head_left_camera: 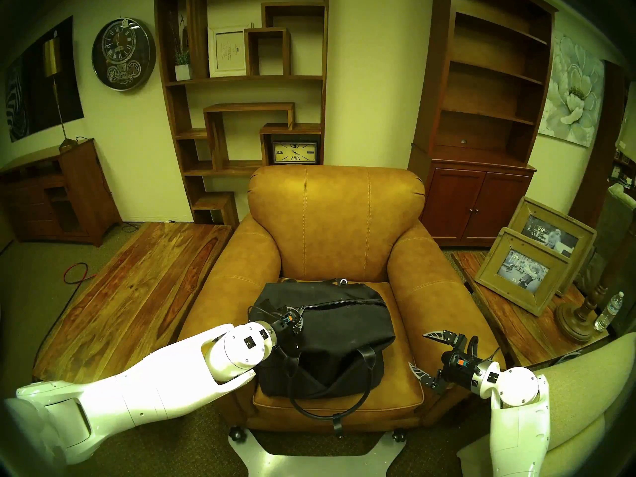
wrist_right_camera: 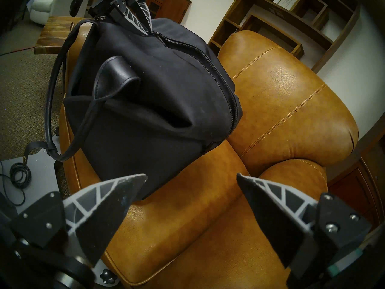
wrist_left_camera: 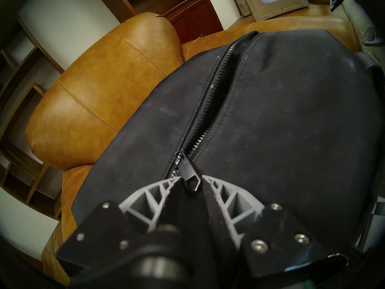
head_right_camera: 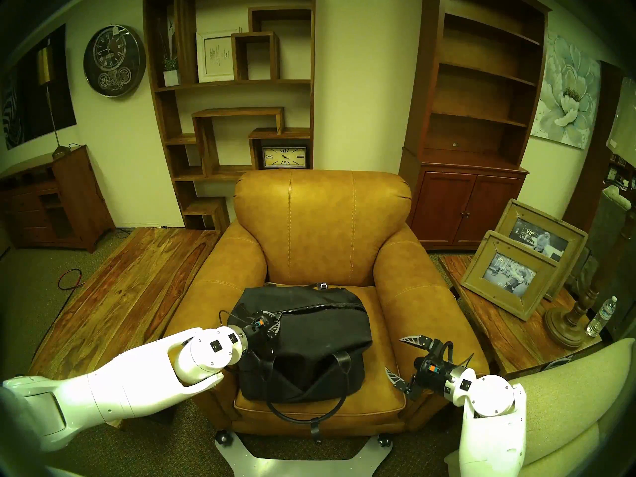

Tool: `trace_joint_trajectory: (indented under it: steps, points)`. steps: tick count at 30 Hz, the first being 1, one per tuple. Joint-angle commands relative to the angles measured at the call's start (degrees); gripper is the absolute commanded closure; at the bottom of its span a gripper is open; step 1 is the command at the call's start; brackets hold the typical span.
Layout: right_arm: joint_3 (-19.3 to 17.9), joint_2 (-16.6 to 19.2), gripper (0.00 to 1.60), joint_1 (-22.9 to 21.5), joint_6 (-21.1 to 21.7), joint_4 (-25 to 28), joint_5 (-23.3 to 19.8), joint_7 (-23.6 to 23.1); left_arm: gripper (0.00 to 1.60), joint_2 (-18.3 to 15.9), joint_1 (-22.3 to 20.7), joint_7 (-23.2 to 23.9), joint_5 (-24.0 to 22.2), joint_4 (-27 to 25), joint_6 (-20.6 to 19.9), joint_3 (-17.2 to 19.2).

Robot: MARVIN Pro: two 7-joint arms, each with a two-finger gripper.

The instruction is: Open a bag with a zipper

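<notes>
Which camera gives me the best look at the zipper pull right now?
Left wrist: the zipper pull fills the centre, between the left gripper fingertips. In both head views the gripper hides it; the right wrist view shows only distant zipper teeth.

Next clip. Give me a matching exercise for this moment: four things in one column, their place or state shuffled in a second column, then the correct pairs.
Things
1. large soft black canvas bag
2. long dark metal-toothed zipper
3. left claw
4. right claw

Place or state
A. spread wide, holding nothing, over the seat beside the bag
B. lying on the seat cushion of the tan leather armchair
C. fingertips flanking the black zipper pull tab at the bag's end
D. teeth parted along the bag's top

Pairs: 1-B, 2-D, 3-C, 4-A
</notes>
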State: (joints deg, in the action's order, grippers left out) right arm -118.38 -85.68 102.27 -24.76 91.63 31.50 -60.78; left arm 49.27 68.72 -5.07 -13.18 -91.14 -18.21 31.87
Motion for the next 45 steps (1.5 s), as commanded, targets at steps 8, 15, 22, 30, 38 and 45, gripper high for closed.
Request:
trace_joint_trajectory:
  steps: [8, 15, 22, 30, 38, 45]
  points:
    - [0.19, 0.08, 0.0, -0.99, -0.11, -0.31, -0.42, 0.12, 1.57, -0.35, -1.55, -0.06, -0.86, 0.05, -0.7, 2.12]
    - [0.3, 0.14, 0.0, -1.19, -0.09, -0.48, -0.35, 0.15, 1.6, -1.56, -2.05, 4.26, -3.58, -0.88, -1.28, 2.16]
    - [0.54, 0.63, 0.0, -1.31, -0.1, -0.76, 0.15, -0.05, 1.6, -4.28, -3.09, 7.82, -5.74, -3.79, -6.03, 3.15]
    - [1.23, 0.79, 0.0, -1.58, -0.46, -1.96, 0.13, -0.08, 1.6, -6.91, -6.17, 12.38, -7.39, -5.43, -14.15, 4.54]
    - [1.81, 0.93, 0.0, -1.56, -1.0, -3.1, -0.13, -0.12, 1.6, -8.01, -10.04, 17.99, -8.4, -4.38, -20.21, 5.2]
    - [1.96, 0.98, 0.0, -1.36, -1.71, -4.35, -0.32, 0.05, 1.6, -8.62, -12.19, 21.33, -9.32, -4.35, -22.74, 6.03]
